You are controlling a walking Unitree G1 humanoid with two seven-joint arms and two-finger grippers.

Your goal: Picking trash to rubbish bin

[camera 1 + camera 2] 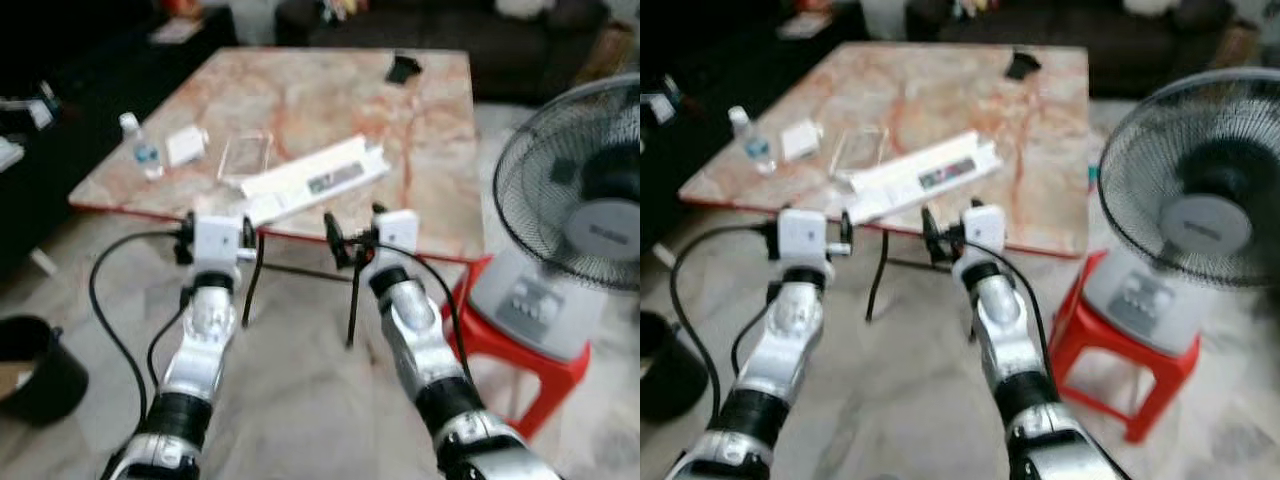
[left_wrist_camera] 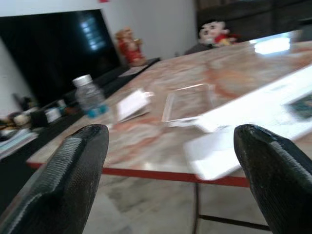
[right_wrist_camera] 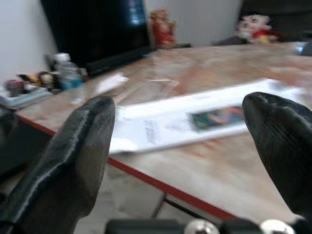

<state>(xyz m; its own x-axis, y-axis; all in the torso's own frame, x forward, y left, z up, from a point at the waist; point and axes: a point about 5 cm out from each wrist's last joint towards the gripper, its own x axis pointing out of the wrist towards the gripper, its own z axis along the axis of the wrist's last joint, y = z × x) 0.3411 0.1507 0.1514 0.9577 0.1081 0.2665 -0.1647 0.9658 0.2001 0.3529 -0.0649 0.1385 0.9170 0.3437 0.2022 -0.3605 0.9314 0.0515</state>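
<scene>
looks like the approach step: both arms are raised toward the marble table [image 1: 430, 150]. left gripper [image 2: 170, 161] and right gripper [image 3: 180, 146] both gape wide, empty. the long white box [image 1: 315, 180] lies at the table's near edge; next it needs a reach in.

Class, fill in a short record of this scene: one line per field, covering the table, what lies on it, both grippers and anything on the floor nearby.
Table: marble-patterned top, red edge
On table: long white box overhanging the near edge; clear plastic tray; small water bottle; small white packet; dark object at far side
Left gripper: open, before the table edge
Right gripper: open, facing the white box
Floor: black bin at left; fan on red stool at right
</scene>
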